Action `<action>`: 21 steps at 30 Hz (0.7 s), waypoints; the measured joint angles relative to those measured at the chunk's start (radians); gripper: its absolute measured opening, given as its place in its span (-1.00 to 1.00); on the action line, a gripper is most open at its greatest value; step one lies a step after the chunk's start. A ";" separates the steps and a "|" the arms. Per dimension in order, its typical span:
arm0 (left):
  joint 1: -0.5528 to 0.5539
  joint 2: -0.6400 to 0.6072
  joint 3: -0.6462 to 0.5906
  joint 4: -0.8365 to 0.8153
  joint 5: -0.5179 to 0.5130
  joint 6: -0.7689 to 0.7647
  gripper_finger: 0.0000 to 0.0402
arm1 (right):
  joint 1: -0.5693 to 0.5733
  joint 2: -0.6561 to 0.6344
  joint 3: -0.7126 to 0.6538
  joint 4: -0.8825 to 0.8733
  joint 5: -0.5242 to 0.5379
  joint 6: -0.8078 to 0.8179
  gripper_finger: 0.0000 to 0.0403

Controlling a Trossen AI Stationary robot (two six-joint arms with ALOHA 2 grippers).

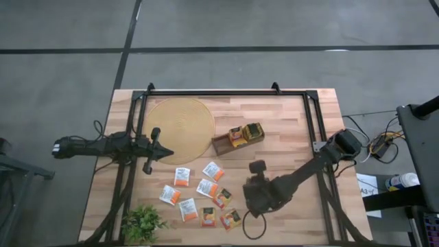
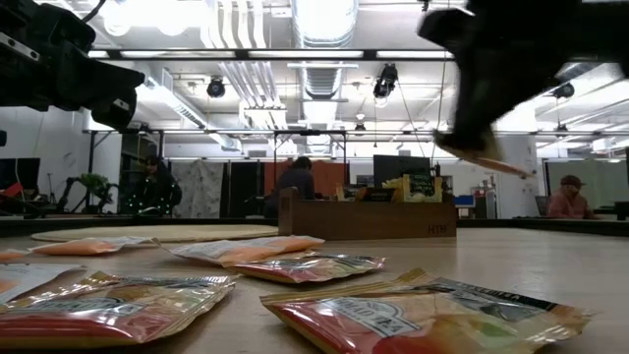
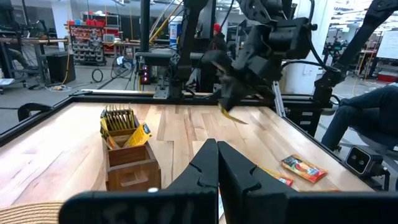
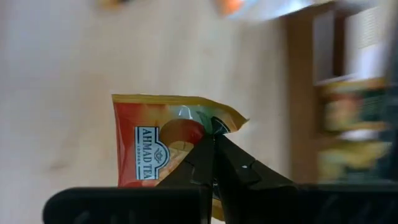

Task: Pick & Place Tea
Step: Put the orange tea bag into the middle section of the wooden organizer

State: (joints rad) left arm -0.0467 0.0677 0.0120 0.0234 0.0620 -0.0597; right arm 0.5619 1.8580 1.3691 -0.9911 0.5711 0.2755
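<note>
Several flat tea sachets (image 1: 199,195) lie on the wooden table between the arms, orange-red and white ones. My right gripper (image 4: 214,135) hovers above them (image 1: 252,199), shut on one orange-red sachet (image 4: 155,140). This sachet shows edge-on in the low view (image 2: 488,157), well above the table. My left gripper (image 3: 217,155) is shut with nothing in it and waits level at the table's left (image 1: 164,152). My right gripper pinches the orange-red sachet between its two fingertips (image 4: 242,171), close to one side edge (image 4: 208,124), where the foil is crinkled. The fingers slant down from the table's right side. The sachet is lifted clear of the table and tilted below the fingers.
A brown wooden tray (image 1: 221,144) with sachets standing in it sits behind the loose ones. A round woven mat (image 1: 182,127) lies at the far left and a small green plant (image 1: 143,223) at the near left corner. A black frame (image 1: 312,120) borders the table.
</note>
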 joint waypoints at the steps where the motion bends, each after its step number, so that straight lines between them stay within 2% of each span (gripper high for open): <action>1: 0.000 0.000 0.000 0.000 0.000 0.000 -1.00 | -0.009 -0.002 0.001 0.002 0.048 -0.037 -0.96; 7: 0.000 0.000 0.000 0.000 0.000 0.000 -1.00 | -0.100 -0.004 -0.002 0.002 0.322 -0.214 -0.96; 10: 0.000 0.000 0.000 0.000 0.000 0.000 -1.00 | -0.169 -0.004 -0.002 0.009 0.411 -0.256 -0.96; 15: 0.000 0.000 0.000 0.000 0.000 0.000 -1.00 | -0.284 -0.004 -0.003 0.080 0.427 -0.332 -0.96; 21: 0.000 0.000 0.000 0.000 0.000 0.000 -1.00 | -0.375 -0.005 -0.022 0.308 0.426 -0.548 -0.96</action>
State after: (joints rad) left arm -0.0467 0.0681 0.0118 0.0237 0.0624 -0.0597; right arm 0.1870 1.8534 1.3470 -0.6826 0.9971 -0.2725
